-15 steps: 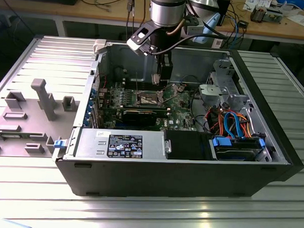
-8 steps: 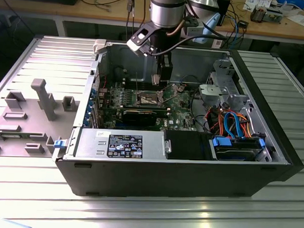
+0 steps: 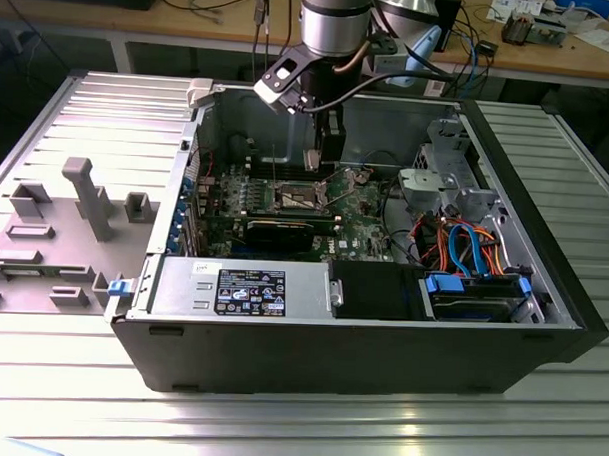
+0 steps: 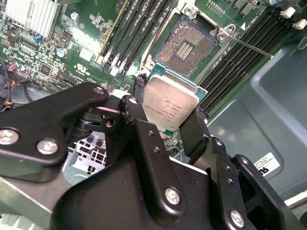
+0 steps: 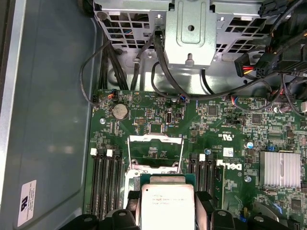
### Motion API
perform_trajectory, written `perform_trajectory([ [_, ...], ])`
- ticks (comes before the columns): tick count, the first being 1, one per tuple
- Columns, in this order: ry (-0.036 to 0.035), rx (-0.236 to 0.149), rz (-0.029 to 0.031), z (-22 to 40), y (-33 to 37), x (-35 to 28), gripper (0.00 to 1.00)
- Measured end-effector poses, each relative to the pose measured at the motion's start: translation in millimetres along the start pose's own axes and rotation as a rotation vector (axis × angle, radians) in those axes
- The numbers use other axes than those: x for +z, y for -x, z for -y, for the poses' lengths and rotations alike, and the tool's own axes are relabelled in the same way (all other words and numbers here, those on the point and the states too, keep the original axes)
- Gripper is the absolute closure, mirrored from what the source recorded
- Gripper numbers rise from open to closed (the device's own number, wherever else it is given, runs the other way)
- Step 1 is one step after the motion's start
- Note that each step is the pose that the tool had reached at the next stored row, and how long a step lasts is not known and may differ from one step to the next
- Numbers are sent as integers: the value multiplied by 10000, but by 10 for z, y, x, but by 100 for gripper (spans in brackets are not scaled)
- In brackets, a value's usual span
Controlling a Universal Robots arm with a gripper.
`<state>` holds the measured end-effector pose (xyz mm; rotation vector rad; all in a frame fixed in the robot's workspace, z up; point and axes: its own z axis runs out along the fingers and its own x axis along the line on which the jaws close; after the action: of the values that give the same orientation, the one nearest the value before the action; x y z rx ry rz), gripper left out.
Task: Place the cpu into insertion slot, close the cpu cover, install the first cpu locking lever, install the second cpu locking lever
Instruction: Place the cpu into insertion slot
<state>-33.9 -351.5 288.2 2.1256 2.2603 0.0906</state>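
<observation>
The insertion slot lies open from above, its cpu cover swung back. Memory slots crowd both sides; a thin lever juts beside it

The chip has a silvery-grey top with a green edge. The end effector is black. The socket is dark and finely dotted, on a green circuit board. Orange and blue cables lie in the black computer case. The desk is ribbed silver.

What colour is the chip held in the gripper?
The cpu top is silvery-grey, clearest in the second wrist view.
</observation>
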Motion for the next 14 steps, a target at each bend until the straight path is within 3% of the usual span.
perform_trajectory([
  [14,-1,1,1,3,1,43,46],
])
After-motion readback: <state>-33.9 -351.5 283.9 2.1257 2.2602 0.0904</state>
